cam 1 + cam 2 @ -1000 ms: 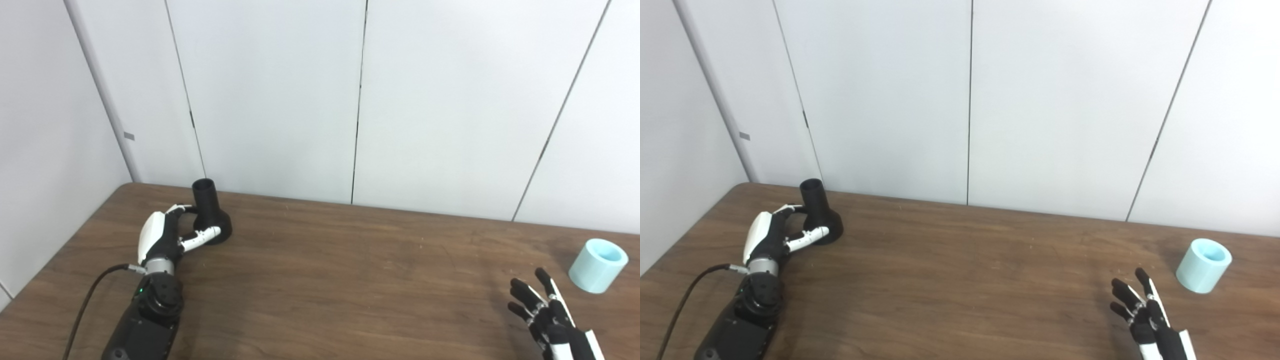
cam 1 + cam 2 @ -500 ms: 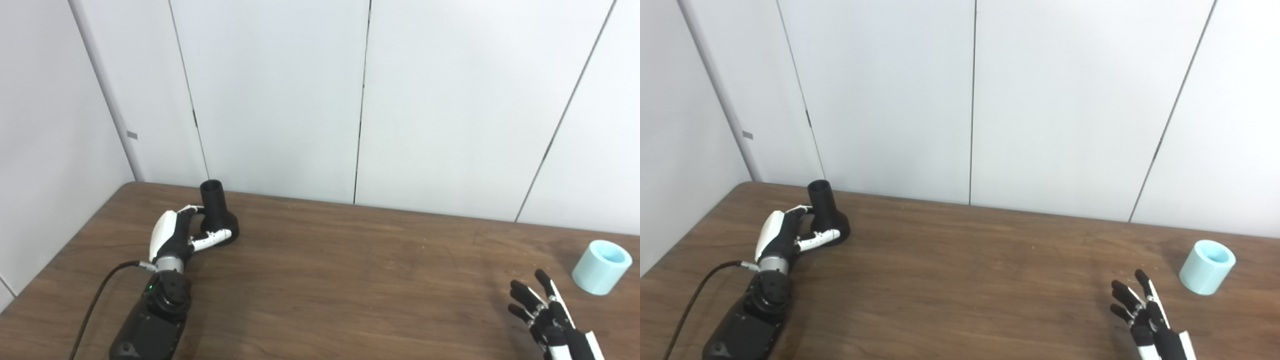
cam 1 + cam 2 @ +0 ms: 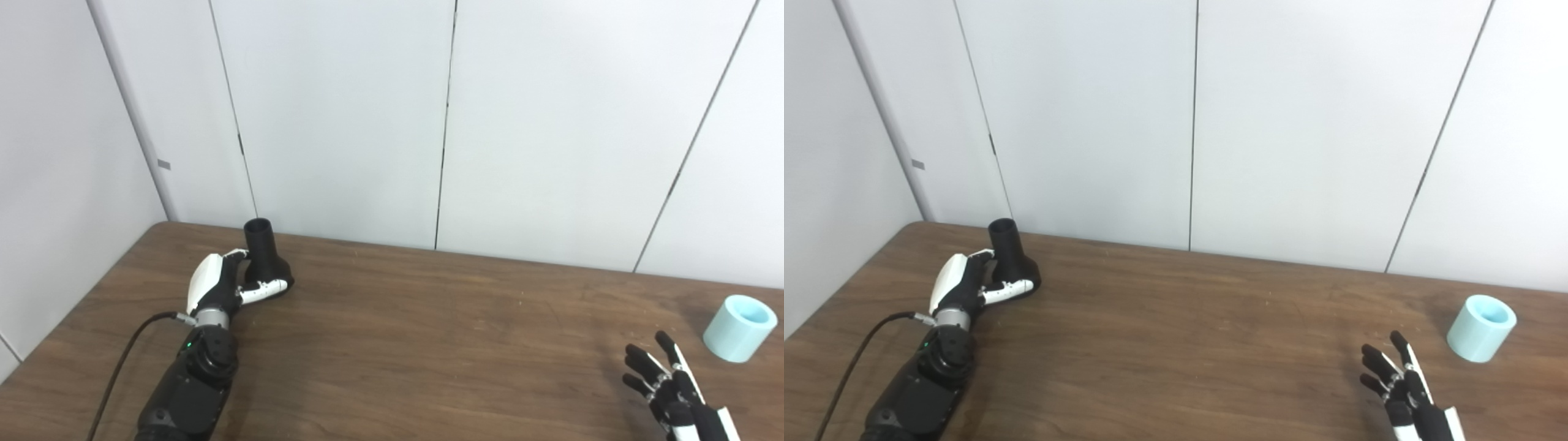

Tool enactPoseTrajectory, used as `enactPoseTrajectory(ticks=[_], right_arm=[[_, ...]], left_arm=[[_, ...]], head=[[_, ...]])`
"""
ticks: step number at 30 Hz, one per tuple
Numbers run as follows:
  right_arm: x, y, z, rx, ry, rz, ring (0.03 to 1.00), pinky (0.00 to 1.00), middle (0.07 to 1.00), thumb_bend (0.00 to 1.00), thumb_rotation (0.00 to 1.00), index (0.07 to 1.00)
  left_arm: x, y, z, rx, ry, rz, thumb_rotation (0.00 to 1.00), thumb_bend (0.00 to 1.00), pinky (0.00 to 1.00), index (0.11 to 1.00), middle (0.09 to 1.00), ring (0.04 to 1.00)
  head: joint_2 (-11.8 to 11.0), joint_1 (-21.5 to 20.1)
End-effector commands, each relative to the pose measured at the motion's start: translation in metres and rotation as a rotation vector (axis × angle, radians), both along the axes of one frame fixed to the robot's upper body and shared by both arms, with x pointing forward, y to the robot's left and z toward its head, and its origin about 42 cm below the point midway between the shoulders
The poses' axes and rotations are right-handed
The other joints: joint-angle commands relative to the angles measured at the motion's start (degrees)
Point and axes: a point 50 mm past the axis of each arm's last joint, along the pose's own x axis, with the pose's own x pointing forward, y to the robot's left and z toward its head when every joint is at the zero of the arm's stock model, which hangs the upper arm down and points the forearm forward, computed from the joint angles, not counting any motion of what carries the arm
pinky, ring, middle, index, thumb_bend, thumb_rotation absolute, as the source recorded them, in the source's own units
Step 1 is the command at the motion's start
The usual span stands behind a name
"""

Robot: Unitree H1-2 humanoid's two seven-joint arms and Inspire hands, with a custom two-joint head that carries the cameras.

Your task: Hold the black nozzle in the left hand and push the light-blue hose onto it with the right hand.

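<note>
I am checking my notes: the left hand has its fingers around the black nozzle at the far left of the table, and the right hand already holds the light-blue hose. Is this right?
Not quite. The left hand does curl around the black nozzle, but the right hand is open and holds nothing. The light-blue hose stands apart from it on the table, as the right eye view shows.

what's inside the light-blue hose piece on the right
Nothing visible: the light-blue hose stands open end up on the table, showing only its pale inner wall. Its bottom is hidden.
</note>
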Motion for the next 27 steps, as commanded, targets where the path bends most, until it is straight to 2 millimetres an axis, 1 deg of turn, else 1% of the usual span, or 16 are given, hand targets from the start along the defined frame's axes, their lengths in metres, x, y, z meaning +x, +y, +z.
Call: enactPoseTrajectory(ticks=[1, 5, 6, 8, 9, 11, 12, 15, 19, 21, 27], right_arm=[[-0.02, 0.009, -0.031, 0.038, 0.102, -0.005, 0.883, 0.83, 0.86, 0.74, 0.87, 0.984], [-0.02, 0.009, -0.031, 0.039, 0.103, -0.005, 0.883, 0.83, 0.86, 0.74, 0.87, 0.984], [-0.02, 0.009, -0.03, 0.039, 0.103, -0.005, 0.883, 0.83, 0.86, 0.74, 0.87, 0.985], [-0.02, 0.01, -0.03, 0.039, 0.103, -0.005, 0.883, 0.83, 0.86, 0.74, 0.87, 0.985], [-0.02, 0.01, -0.03, 0.039, 0.103, -0.004, 0.883, 0.83, 0.86, 0.74, 0.87, 0.985], [-0.02, 0.01, -0.03, 0.04, 0.102, -0.003, 0.883, 0.83, 0.86, 0.74, 0.87, 0.985], [-0.02, 0.01, -0.03, 0.041, 0.103, -0.003, 0.883, 0.83, 0.86, 0.74, 0.87, 0.985], [-0.02, 0.01, -0.03, 0.041, 0.104, -0.002, 0.883, 0.83, 0.859, 0.74, 0.87, 0.985], [-0.02, 0.01, -0.03, 0.043, 0.107, -0.002, 0.884, 0.83, 0.857, 0.75, 0.87, 0.986], [-0.02, 0.01, -0.03, 0.043, 0.107, -0.001, 0.882, 0.83, 0.856, 0.75, 0.87, 0.986], [-0.019, 0.011, -0.029, 0.045, 0.108, 0.001, 0.88, 0.83, 0.855, 0.75, 0.87, 0.985]], left_arm=[[0.015, -0.001, 0.031, 0.029, -0.076, -0.014, 0.38, 0.83, 1.0, 0.621, 0.892, 0.95], [0.014, -0.001, 0.03, 0.033, -0.08, -0.016, 0.38, 0.82, 1.0, 0.618, 0.892, 0.948], [0.014, -0.001, 0.03, 0.036, -0.081, -0.015, 0.37, 0.82, 1.0, 0.599, 0.875, 0.939], [0.013, -0.001, 0.029, 0.043, -0.083, -0.012, 0.36, 0.82, 1.0, 0.59, 0.867, 0.935], [0.013, 0.0, 0.028, 0.045, -0.085, -0.011, 0.35, 0.79, 1.0, 0.561, 0.836, 0.922], [0.012, 0.0, 0.025, 0.048, -0.086, -0.007, 0.34, 0.77, 1.0, 0.525, 0.806, 0.909], [0.012, 0.0, 0.022, 0.049, -0.082, -0.008, 0.35, 0.73, 1.0, 0.497, 0.783, 0.895], [0.01, 0.0, 0.018, 0.041, -0.068, -0.015, 0.38, 0.68, 0.98, 0.465, 0.756, 0.878], [0.007, -0.003, 0.014, 0.034, -0.046, -0.033, 0.39, 0.66, 0.97, 0.457, 0.746, 0.873], [0.007, -0.003, 0.013, 0.04, -0.033, -0.04, 0.41, 0.66, 0.99, 0.458, 0.748, 0.872], [0.006, -0.002, 0.012, 0.037, -0.023, -0.05, 0.42, 0.65, 1.0, 0.462, 0.754, 0.875]], head=[[0.04, 0.0], [0.11, -0.05], [0.11, -0.05], [0.17, -0.11], [0.17, -0.11], [0.28, -0.15], [0.28, -0.15], [0.42, -0.17], [0.5, -0.16], [0.57, -0.24], [0.62, -0.32]])
